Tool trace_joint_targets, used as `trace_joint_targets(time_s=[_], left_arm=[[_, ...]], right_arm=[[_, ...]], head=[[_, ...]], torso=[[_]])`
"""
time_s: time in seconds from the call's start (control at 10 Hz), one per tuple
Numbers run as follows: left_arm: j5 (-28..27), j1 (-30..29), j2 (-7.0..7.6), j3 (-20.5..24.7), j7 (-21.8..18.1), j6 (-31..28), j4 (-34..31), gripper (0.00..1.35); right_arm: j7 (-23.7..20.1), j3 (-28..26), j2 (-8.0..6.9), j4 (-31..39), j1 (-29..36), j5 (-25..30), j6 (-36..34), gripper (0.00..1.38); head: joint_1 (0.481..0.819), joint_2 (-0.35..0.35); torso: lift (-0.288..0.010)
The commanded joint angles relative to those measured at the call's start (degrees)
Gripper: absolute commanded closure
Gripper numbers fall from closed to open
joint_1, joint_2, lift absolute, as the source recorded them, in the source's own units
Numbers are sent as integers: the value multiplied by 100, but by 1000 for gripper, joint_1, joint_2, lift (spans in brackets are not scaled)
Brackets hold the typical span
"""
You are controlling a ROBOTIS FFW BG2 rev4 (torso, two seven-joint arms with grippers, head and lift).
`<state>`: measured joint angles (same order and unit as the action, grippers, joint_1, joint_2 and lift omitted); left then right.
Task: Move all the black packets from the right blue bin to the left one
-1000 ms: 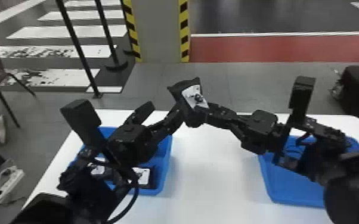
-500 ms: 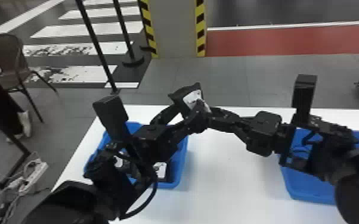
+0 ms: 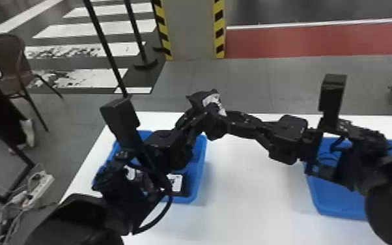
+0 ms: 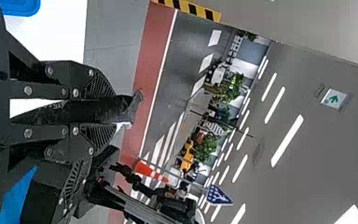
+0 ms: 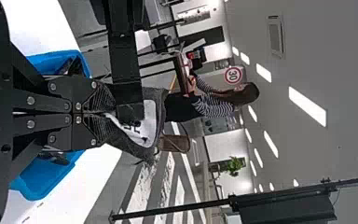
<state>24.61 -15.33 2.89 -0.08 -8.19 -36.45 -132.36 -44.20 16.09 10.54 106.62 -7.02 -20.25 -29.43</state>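
One black packet (image 3: pixel 210 99) was up in the air above the far side of the white table (image 3: pixel 254 195), between my two arms, and I judged this to be the handover step. My right gripper (image 5: pixel 109 113) had its fingers pressed together on one edge of it. My left gripper (image 4: pixel 109 111) had its fingers on either side of the packet, clamped on it as far as I could judge, so both seemed to share the load.

The next move, I reckoned, called for making sure of the left grip, opening the right fingers, and only then taking the packet down to the left blue bin (image 3: pixel 203 166). Letting go too soon could have dropped it; pulling apart with both clamped could have strained the wrapping.

The head view gave me the layout: the left blue bin with a white-labelled packet (image 3: pixel 175 183) in it, and the right blue bin (image 3: pixel 340 215) partly behind my right arm, so I could not tell what remained in there. The right wrist view gave me dark print on the white label (image 5: pixel 142 127), too small to make out from the head, with a left finger across it. The left wrist view caught the packet nearly edge-on, sandwiched between the pads.
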Motion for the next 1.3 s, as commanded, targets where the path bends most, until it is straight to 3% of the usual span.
trace_joint_targets(time_s=[0.0,0.1,0.2,0.3,0.7,0.9,1.0,1.2], left_arm=[[27,-13,1,-10,-7,74,-32,1216],[35,-13,1,26,-7,144,-32,1216],[27,-41,-8,78,54,257,-32,1216],[-96,-70,-26,157,213,482,-4,1216],[-2874,57,-114,439,740,1016,812,1214],[-3612,155,-70,456,872,1340,1290,1214],[-3911,141,-87,456,1065,1607,1459,1145],[-3612,113,-105,535,1083,3013,2077,397]], right_arm=[[8,-9,-8,-193,-1,-14,103,734],[-1,-80,-17,-291,69,-14,117,220],[-1,-247,-52,-319,224,3,117,-2],[8,-528,-105,-179,449,205,117,68],[131,-1266,-211,510,1138,478,47,59],[210,-1292,-211,679,1180,566,-10,61],[245,-1328,-211,707,1208,566,-24,61],[263,-1363,-211,749,1250,583,-66,59]], head=[[681,190],[681,186],[682,185],[687,181],[695,207],[695,247],[695,253],[695,264]], torso=[[-110],[-110],[-110],[-110],[-110],[-110],[-110],[-110]])
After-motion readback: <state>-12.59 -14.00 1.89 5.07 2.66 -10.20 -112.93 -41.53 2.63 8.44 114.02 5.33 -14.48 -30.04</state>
